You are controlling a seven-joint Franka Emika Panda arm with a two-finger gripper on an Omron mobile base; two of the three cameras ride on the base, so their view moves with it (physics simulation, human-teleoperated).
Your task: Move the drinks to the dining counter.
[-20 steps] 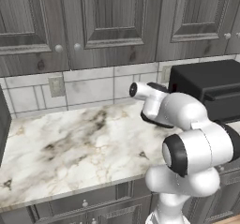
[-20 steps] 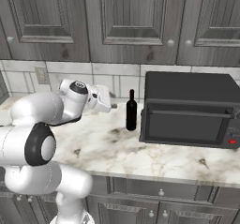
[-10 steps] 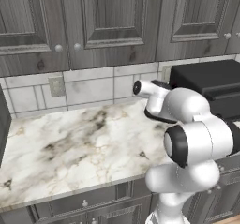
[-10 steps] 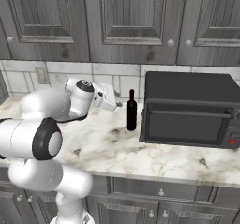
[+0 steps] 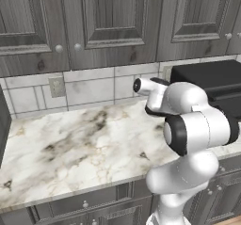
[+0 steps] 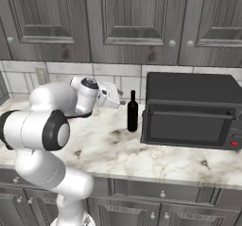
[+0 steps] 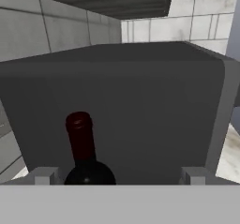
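One of the drinks, a tall slim black wine bottle (image 6: 133,111), stands upright on the marble counter just left of a black toaster oven. My gripper (image 6: 122,101) hovers at the height of the bottle's neck, a little to its left, and points at it. Its jaws are open with nothing between them. In the hand view the bottle's dark red neck and black shoulder (image 7: 86,155) rise left of centre between the two fingertips (image 7: 44,175), nearer the left one, and my gripper (image 7: 119,176) is not touching it. The dining counter is out of view.
The black toaster oven (image 6: 191,109) stands right behind the bottle and fills the background of the hand view as a dark box (image 7: 140,106). Grey wall cabinets (image 6: 123,17) hang above the tiled backsplash. Bare marble counter (image 5: 70,139) stretches to the left.
The arm has reached further right, bringing the open gripper closer to the wine bottle. The bottle has not moved.
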